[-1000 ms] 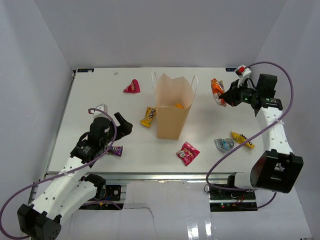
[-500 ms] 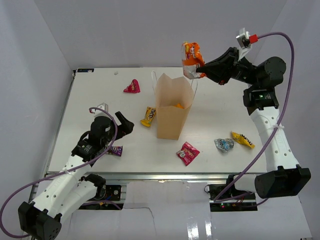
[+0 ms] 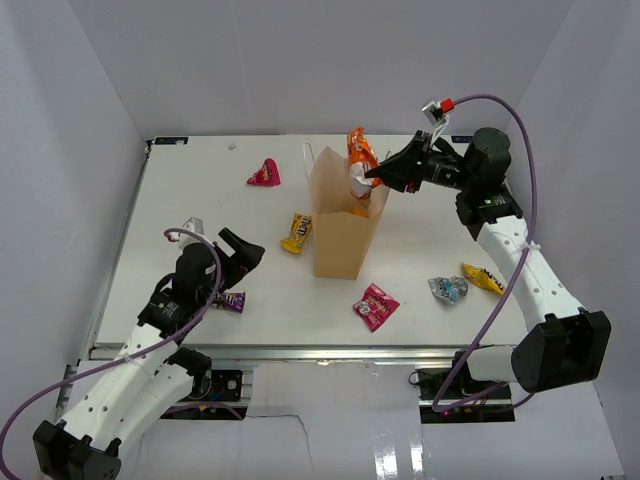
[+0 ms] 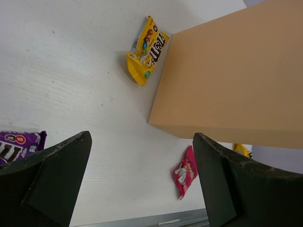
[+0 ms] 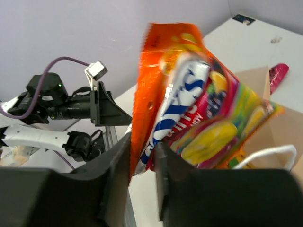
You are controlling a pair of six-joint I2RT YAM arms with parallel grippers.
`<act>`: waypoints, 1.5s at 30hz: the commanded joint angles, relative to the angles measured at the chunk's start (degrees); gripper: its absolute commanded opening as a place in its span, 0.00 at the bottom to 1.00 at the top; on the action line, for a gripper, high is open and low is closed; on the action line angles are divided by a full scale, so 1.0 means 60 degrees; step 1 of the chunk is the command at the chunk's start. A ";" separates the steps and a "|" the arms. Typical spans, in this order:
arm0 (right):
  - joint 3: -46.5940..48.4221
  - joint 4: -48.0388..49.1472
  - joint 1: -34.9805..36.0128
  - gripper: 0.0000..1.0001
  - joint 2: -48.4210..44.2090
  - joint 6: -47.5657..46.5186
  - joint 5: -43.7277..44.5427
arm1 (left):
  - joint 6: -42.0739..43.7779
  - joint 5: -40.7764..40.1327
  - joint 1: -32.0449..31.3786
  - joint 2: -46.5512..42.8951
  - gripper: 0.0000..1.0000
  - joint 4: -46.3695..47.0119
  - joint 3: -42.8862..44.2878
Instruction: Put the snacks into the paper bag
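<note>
**A:** Why are we holding the left tool (image 4: 141, 136) so low at the near edge of the counter (image 3: 200, 200)?

**B:** We are resting it there with its elbow folded and its jaws wide and empty. It is facing the purple M&M's packet (image 4: 19, 144) and the yellow M&M's packet (image 4: 147, 49) beside the paper bag (image 3: 345, 235), which are likely the next picks.

**A:** And the far side?

**B:** We are stretching the right arm forward and leftward. The right tool (image 5: 142, 144) is pinching the orange candy packet (image 3: 358, 150) by one edge, dangling it over the bag's open mouth so that it should drop inside.
</note>
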 commanded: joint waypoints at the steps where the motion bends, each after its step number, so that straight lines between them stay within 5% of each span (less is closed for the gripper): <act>1: -0.0009 -0.0478 0.0113 0.34 -0.0291 -0.0932 0.0520 | -0.2608 -0.0394 0.0041 -0.0158 0.98 -0.0349 -0.0468; 4: 0.0107 -0.0860 0.0127 0.56 -0.0394 -0.1372 0.0711 | -0.4588 -0.0658 0.0041 0.0191 0.93 -0.1183 -0.0426; 7: 0.0488 -0.1065 0.0127 0.68 -0.0423 -0.1665 0.0755 | -0.5502 -0.1097 0.0041 0.0661 0.93 -0.2442 -0.0002; 20: 0.1575 -0.3449 -0.0413 0.84 -0.1184 -0.5250 0.0445 | -0.7204 -0.2212 0.0348 0.3825 0.90 -0.6384 0.2035; 33: -0.1384 -0.5678 -0.2904 0.91 -0.2693 -0.8094 0.0887 | -0.4758 -0.0586 0.2662 0.5978 0.84 -0.3705 0.1244; 36: -0.1853 -0.5943 -0.3051 0.91 -0.2840 -0.8636 0.1018 | -0.4538 -0.0425 0.2736 0.6447 0.75 -0.3559 0.1463; 45: -0.2690 -0.6266 -0.3490 0.91 -0.2884 -0.9048 0.1312 | -0.3938 -0.0395 0.2751 0.5981 0.16 -0.3397 0.1712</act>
